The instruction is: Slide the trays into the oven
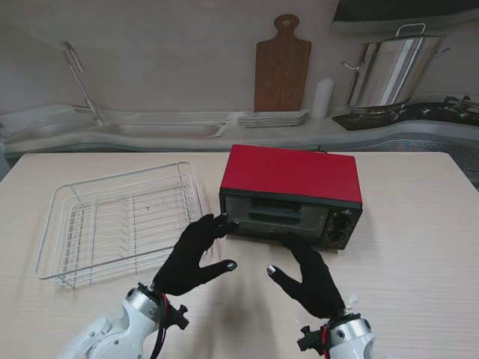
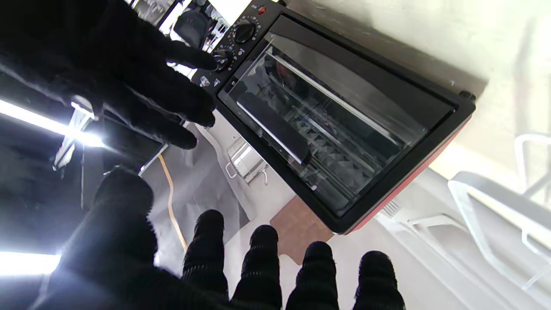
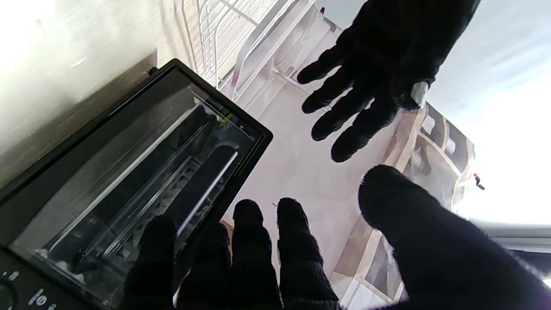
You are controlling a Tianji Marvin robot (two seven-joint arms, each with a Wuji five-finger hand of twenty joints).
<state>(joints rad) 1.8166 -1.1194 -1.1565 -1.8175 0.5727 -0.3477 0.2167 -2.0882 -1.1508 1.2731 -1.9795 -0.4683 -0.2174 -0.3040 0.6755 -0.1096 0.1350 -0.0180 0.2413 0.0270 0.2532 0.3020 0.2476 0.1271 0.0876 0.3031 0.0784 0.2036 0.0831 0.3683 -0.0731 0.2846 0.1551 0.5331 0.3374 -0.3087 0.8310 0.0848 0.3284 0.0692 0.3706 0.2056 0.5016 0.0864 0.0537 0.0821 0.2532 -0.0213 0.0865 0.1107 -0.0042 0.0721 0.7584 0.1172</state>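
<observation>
the red box-shaped toaster oven [image 1: 291, 196] sits mid-desk, glass door closed, racks visible inside. the white wire dish rack [image 1: 120, 222] lies to its left. the black-gloved left hand [image 1: 193, 256] and right hand [image 1: 310, 278] hover before it, fingers spread, released.

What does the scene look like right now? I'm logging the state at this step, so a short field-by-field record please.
oven: red top, black front, glass door shut, on table
oven inside: rack visible through glass
left hand: open, fingertips at oven's left front edge
right hand: open, fingers at door's lower edge
dish rack: white wire, left of oven, holds nothing
trays outside the oven: none in view
</observation>
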